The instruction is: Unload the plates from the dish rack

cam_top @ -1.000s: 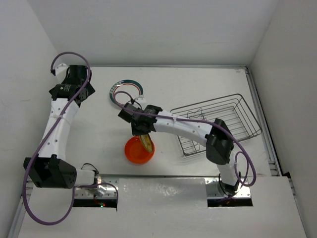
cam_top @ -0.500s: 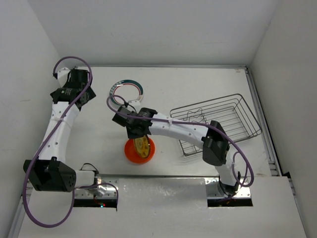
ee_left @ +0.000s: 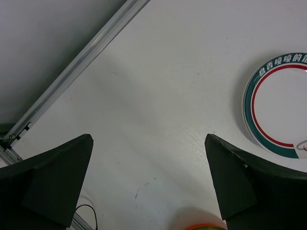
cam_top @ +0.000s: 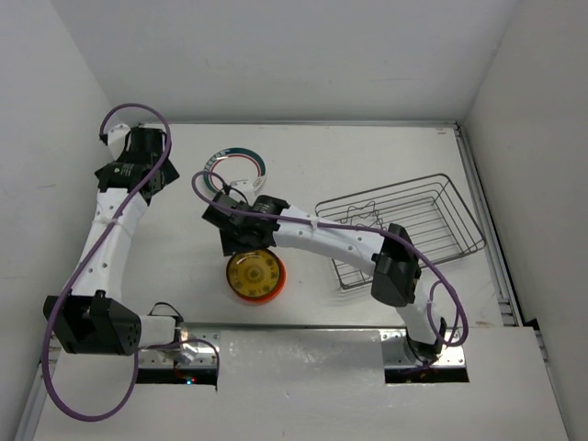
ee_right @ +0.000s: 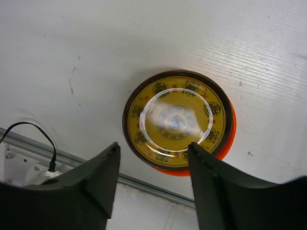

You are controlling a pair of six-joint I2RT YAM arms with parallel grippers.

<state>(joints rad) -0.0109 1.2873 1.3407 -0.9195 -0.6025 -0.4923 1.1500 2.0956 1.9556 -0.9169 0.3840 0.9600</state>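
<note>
Three round plates: yellow dark-rimmed plate (ee_right: 176,120) atop orange plate (ee_right: 229,140); white teal-and-red-rimmed plate (ee_left: 277,103) apart. One silver wire dish rack (cam_top: 467,213). Jaws apart on left gripper (ee_left: 147,146) and right gripper (ee_right: 153,148).

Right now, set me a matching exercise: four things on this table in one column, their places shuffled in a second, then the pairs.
Things:
1. yellow plate
2. orange plate
3. teal-rimmed plate
4. dish rack

Places:
A. right side of the table
B. alone, toward the back
C. on top of another plate
D. underneath another plate

Pairs: 1-C, 2-D, 3-B, 4-A
</note>
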